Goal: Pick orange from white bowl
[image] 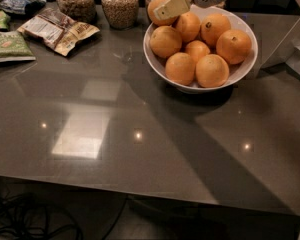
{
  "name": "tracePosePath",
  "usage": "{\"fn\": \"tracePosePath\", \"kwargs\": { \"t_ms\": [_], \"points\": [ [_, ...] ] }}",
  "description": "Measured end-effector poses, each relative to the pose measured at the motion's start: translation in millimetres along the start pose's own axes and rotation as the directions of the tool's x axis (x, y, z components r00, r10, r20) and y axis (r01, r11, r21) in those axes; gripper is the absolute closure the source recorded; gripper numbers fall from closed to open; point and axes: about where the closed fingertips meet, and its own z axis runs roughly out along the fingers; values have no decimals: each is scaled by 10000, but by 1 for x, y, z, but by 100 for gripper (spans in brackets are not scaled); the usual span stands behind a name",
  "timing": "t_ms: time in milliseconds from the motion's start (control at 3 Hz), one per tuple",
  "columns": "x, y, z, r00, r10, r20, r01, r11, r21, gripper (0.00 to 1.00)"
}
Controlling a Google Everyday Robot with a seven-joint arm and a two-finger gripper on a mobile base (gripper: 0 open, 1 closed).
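The white bowl stands at the back right of the dark table and holds several oranges. My gripper reaches in from the top right, at the bowl's far left rim. It is part open at one orange, at rim height over the bowl's back left edge. One cream finger lies across the front of that orange; the other finger is hidden behind it. Two of the oranges in the bowl show dark stem dots.
Two glass jars of grain stand at the back, left of the bowl. Snack packets and a green packet lie at the far left. A white object stands at the right edge. Cables lie under the table's front edge.
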Motion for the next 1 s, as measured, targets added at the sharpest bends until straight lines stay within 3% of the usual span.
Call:
{"fn": "tracePosePath", "kwargs": {
  "t_ms": [1000],
  "points": [
    [10,-5,27,9995,198,-256,-209,9990,-401,28]
  ]
}}
